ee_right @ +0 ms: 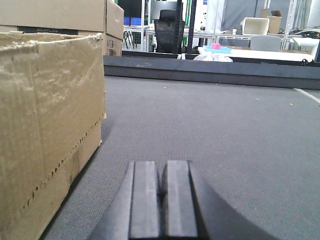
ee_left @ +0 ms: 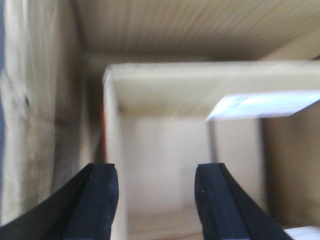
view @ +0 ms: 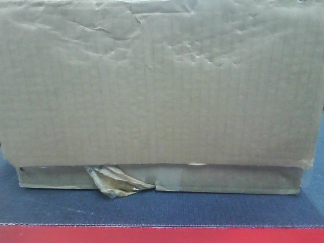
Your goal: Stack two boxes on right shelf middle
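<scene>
Right jaws closed, empty, over mat [ee_right: 225, 125] beside box [ee_right: 45, 125]; left jaws parted (nothing gripped) above open box [ee_left: 165, 150].

My left gripper [ee_left: 156, 172] is black. The box [view: 162, 86] is plain brown, faintly ribbed. The mat [view: 202, 208] is dark blue, red-edged near.
</scene>
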Robot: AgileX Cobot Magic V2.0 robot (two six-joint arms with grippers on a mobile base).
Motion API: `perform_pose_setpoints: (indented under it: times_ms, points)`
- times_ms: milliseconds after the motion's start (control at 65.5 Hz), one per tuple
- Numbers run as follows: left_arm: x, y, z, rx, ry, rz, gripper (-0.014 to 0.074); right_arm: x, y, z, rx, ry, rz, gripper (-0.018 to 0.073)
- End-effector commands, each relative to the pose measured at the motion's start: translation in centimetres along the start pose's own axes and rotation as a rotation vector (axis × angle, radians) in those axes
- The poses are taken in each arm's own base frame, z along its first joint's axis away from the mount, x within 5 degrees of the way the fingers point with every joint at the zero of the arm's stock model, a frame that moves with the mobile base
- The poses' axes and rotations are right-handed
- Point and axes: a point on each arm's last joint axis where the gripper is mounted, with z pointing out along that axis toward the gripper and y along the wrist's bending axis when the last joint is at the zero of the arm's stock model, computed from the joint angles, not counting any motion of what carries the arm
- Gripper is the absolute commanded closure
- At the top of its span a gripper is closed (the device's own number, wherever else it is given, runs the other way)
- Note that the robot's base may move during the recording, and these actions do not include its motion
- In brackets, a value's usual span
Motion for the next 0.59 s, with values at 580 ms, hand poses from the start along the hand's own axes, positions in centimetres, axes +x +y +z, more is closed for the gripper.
perform_pose_setpoints:
  times_ms: [580]
  points:
    - [-0.1,4.8,-3.6,-0.123,-0.076,0.037,0.0319,-0.2,0.0,0.0,0.007,-0.025,-0.003,0.0721]
